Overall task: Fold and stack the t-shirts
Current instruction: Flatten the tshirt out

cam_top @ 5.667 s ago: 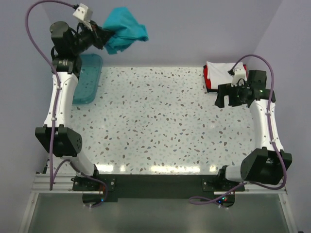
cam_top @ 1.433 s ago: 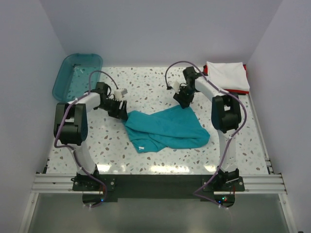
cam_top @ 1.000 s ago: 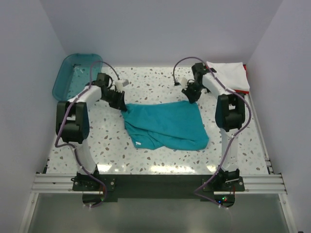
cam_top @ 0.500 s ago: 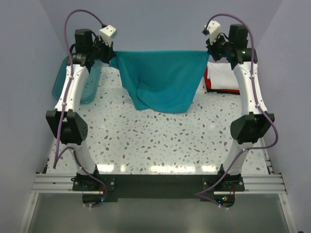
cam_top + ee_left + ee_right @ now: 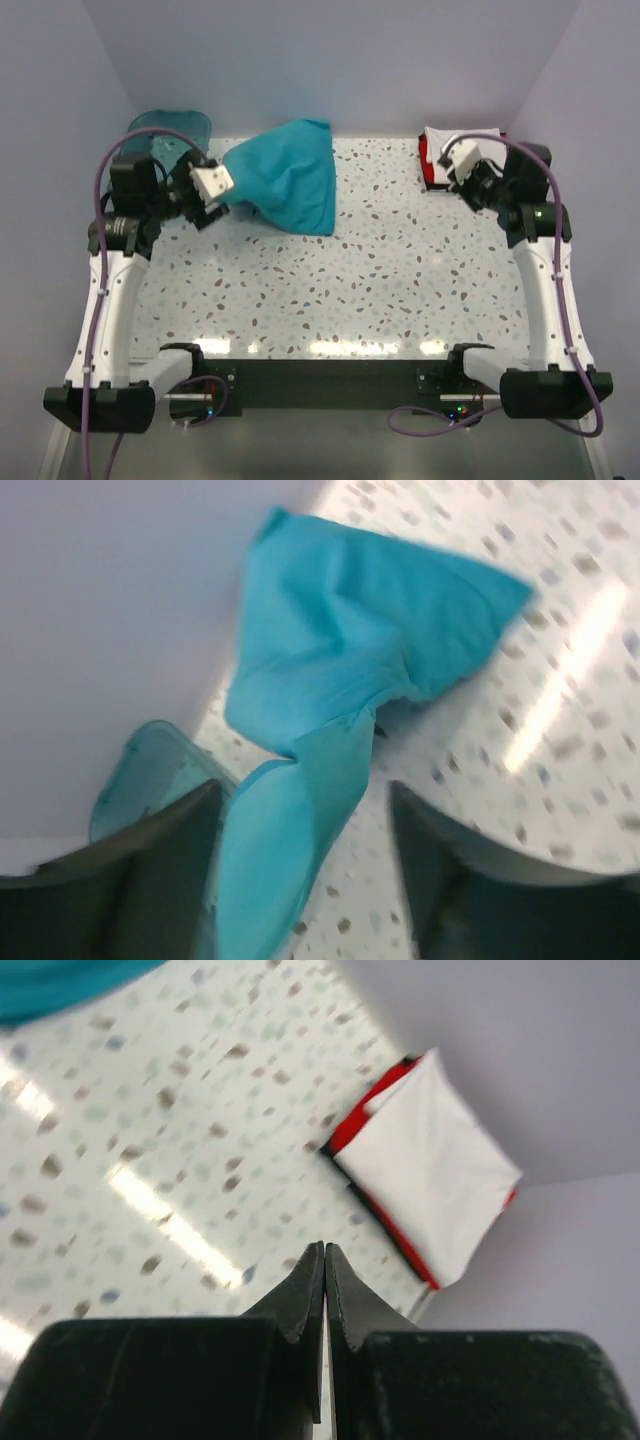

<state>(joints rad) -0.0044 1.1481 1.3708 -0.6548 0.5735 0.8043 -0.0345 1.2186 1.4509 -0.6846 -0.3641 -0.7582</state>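
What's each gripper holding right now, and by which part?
Nothing is gripped. Right gripper is shut and empty. Left gripper is open; a bunched strip of the teal t-shirt runs loose between its jaws, unpinched.

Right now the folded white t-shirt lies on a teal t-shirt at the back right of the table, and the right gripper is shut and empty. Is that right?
Not quite. The white t-shirt lies on a red t-shirt, not a teal one; the right wrist view shows red edges under it. The rest holds: back right, right gripper shut and empty.
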